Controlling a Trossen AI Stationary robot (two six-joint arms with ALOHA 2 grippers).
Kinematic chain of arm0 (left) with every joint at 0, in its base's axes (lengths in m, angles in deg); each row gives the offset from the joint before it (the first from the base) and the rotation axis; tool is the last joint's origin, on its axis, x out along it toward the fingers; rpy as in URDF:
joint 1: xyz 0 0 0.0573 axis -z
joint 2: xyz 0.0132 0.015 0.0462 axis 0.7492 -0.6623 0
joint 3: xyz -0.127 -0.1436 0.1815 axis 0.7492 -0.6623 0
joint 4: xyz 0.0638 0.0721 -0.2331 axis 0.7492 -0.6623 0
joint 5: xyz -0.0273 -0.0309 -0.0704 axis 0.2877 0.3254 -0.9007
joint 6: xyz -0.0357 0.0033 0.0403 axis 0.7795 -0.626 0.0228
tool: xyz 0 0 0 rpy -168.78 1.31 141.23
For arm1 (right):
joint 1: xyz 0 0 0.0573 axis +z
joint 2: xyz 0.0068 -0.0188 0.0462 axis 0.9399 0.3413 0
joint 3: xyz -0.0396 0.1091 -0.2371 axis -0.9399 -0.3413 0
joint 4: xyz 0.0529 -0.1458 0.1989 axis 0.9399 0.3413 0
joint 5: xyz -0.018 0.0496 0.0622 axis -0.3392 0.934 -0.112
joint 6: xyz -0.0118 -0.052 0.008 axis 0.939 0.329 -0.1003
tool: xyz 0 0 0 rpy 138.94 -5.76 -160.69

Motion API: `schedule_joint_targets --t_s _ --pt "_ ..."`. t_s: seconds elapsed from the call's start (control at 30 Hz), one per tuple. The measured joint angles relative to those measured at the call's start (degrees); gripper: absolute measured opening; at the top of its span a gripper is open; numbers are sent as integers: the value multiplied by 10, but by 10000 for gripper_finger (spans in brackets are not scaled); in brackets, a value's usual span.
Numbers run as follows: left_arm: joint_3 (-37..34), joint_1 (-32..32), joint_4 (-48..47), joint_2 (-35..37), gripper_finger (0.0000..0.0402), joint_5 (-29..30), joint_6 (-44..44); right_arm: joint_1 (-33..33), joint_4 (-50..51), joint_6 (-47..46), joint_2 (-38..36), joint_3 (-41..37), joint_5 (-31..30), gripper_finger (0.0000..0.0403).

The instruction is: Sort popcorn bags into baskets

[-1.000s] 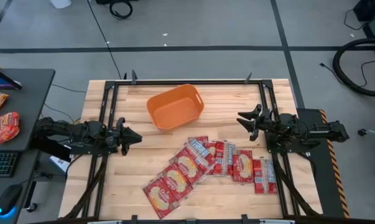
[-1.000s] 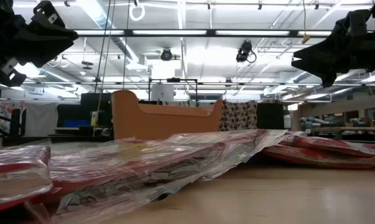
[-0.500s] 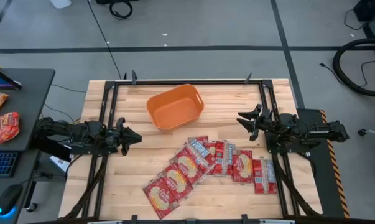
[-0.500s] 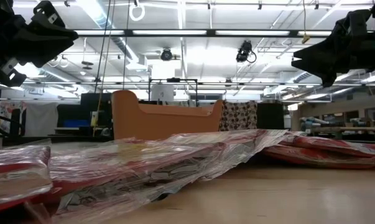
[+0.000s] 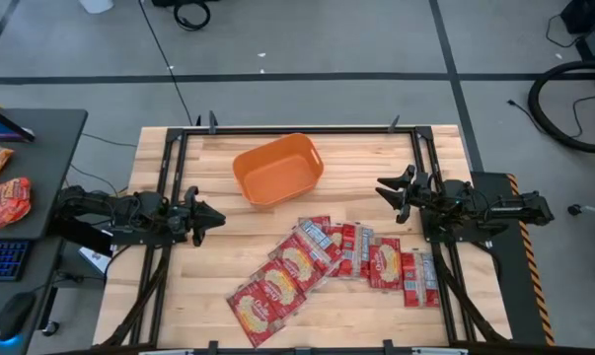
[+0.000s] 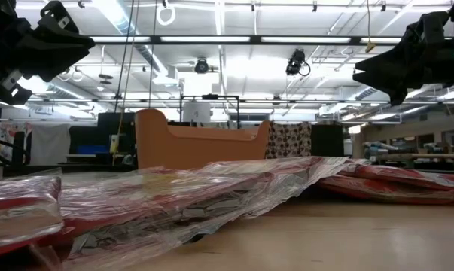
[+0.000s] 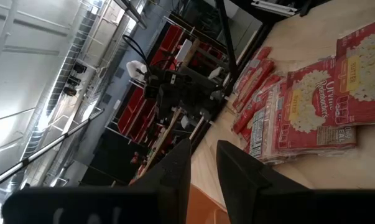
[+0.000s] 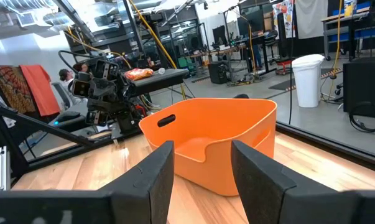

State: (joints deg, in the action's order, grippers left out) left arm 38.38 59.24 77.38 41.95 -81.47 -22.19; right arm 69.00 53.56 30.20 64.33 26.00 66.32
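Bench (image 5: 179, 306): wooden planks with a dark frame rail near each side edge. You had open board along its left third, between the left rail and the packets, and a bare strip along the far edge behind the tub.

Basket (image 5: 277, 169): one orange tub, empty, upright, at the far-middle of the bench. Its long axis ran roughly left to right, tilted slightly so the right end lay farther back. In the right wrist view it (image 8: 212, 143) stood open-mouthed straight ahead of that claw, with clear board between them.

Popcorn bags (image 5: 332, 261): about ten flat red packets, overlapping in a loose band from the near-middle of the bench to the right rail. The left ones (image 5: 267, 296) fanned diagonally, long axes running from far-left to near-right; the right ones (image 5: 415, 276) lay with long axes near to far, touching the rail. You had a gap between the band and the tub.

Left claw (image 5: 210, 216): hovered above the bench's left side, pointing right, well apart from the packets, fingers slightly parted on nothing.

Right claw (image 5: 384, 188): hovered just inside the right rail, pointing left, fingers spread, holding nothing, beyond the packets' far edge.
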Motion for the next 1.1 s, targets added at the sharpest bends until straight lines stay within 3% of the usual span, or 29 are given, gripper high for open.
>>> schedule_joint_targets --t_s 0.57,0.67,0.83,0.9,0.97,1.1 --pt "0 1 29 0 82 -1 20 0 0 0 0 0 0 164" --pt "0 1 21 0 82 -3 144 0 0 0 0 0 0 164" --pt "0 1 15 0 82 -3 537 0 0 0 0 0 0 164" --pt "0 1 15 0 82 -3 654 0 0 0 0 0 0 164" --pt "0 1 12 0 82 -3 716 0 0 0 0 0 0 164" --pt "0 1 15 0 82 -3 750 0 0 0 0 0 0 164"
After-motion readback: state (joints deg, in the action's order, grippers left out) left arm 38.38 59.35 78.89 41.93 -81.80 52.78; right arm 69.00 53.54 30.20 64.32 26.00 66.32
